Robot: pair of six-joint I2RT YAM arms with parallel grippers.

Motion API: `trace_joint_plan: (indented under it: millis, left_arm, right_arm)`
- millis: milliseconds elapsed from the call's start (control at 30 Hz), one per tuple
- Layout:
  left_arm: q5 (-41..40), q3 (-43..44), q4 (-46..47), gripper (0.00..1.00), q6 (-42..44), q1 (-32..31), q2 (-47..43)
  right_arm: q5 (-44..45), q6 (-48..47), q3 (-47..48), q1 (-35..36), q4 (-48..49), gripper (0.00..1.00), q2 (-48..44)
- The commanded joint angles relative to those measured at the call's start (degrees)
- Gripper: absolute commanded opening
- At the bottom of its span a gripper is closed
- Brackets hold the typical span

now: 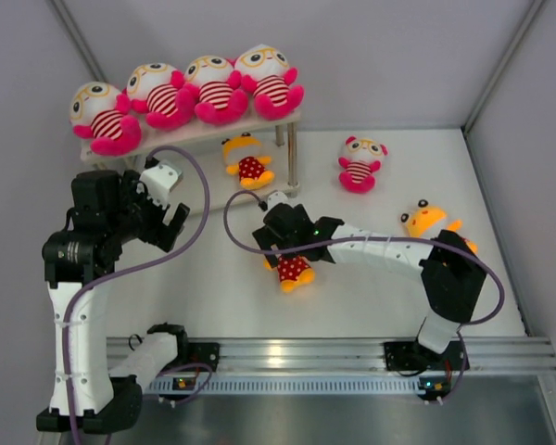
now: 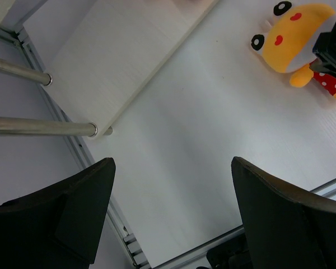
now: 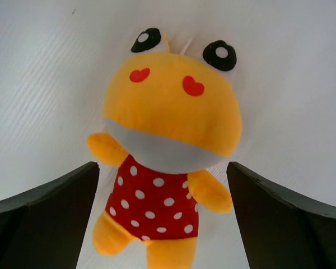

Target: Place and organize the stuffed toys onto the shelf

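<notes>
Tabletop (image 1: 222, 297), plush (image 3: 171, 112) under right end effector (image 3: 161, 166)

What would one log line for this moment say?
shelf top: four striped plush | left gripper: open, empty | right gripper: open over polka-dot plush on table

Four large plush (image 1: 213, 91) sit side by side along the top board of the shelf (image 1: 199, 135), at the table's (image 1: 213, 287) far left; a small plush (image 1: 247, 159) sits below that board's right end; right of the shelf, a fifth large plush (image 1: 360, 164) lies on the table; further right and nearer, a second small plush (image 1: 424, 219) lies beside the right arm; before the shelf, a third small plush (image 1: 294, 270) lies under the right gripper (image 1: 292, 250).
</notes>
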Motion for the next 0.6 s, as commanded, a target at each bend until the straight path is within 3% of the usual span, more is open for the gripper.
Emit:
trace_joint_plan:
  millis: [0,400,567]
  left_arm:
    - [-0.72,1.16,0.82,0.91,0.47,-0.15,-0.05]
    - [-2.48,0.81,0.82,0.91,0.12,-0.07,0.21]
    - [-3.01,0.98,0.82,0.91,0.12,-0.07,0.3]
  right_arm:
    - [4.97,-0.7,-1.08,3.69,-1.3,0.98,-5.61]
    - [0.77,9.42,-12.25,6.6,3.61,0.97,-5.8]
    - [-1.43,11.61,-14.1,6.25,5.64,0.87,-5.36]
